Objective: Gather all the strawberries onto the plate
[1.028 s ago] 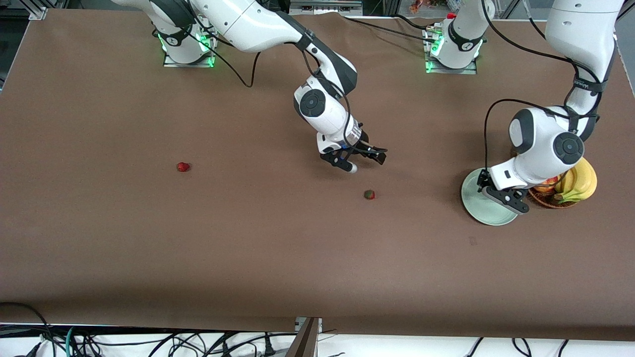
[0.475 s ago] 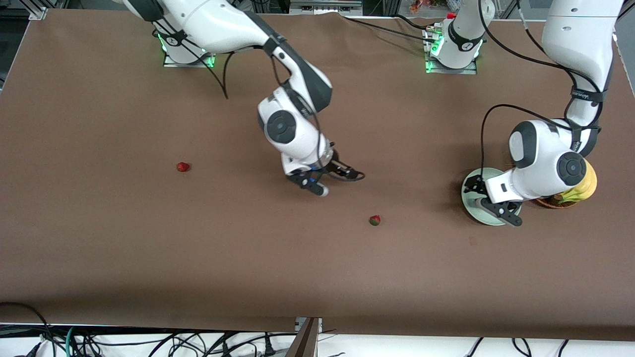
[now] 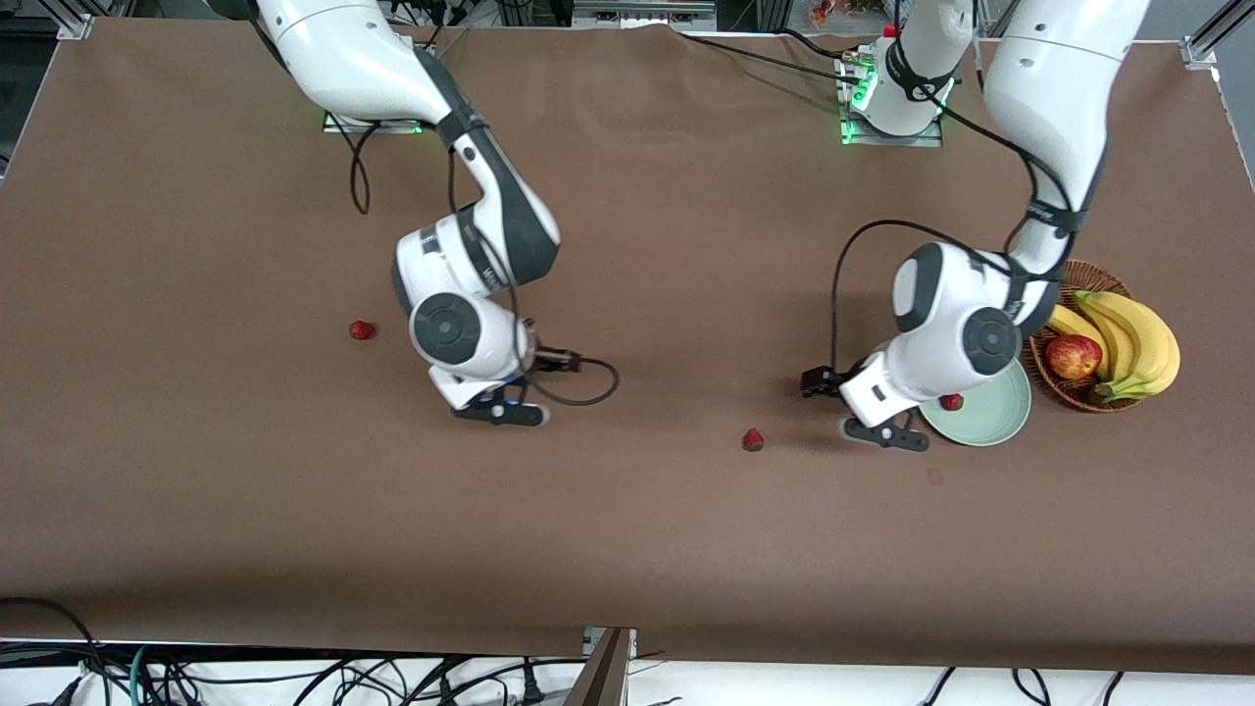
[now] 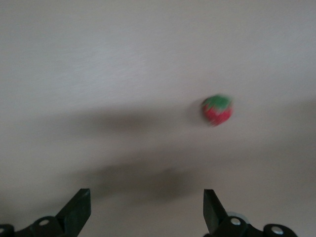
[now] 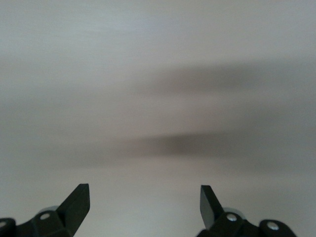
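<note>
One strawberry (image 3: 950, 401) sits in the plate (image 3: 1000, 412) nr the left-arm end. The left gripper (image 3: 851, 407), fingers spread & empty, hangs beside the plate toward the mid-table strawberry (image 3: 753, 439), probably its next pick. The right gripper (image 3: 502, 410), spread too, is still well short of the third strawberry (image 3: 362, 329). The fruit basket (image 3: 1088, 397) touches the plate; nothing blocks.

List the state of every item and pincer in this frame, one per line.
Strawberry in plate: delivered, a little off centre.
Middle strawberry: loose on table.
Strawberry toward right arm's end: loose on table.
Plate: upright, holds one berry.
Left pincer: open, empty, over the table by the middle strawberry.
Right pincer: open, empty, over bare table.
</note>
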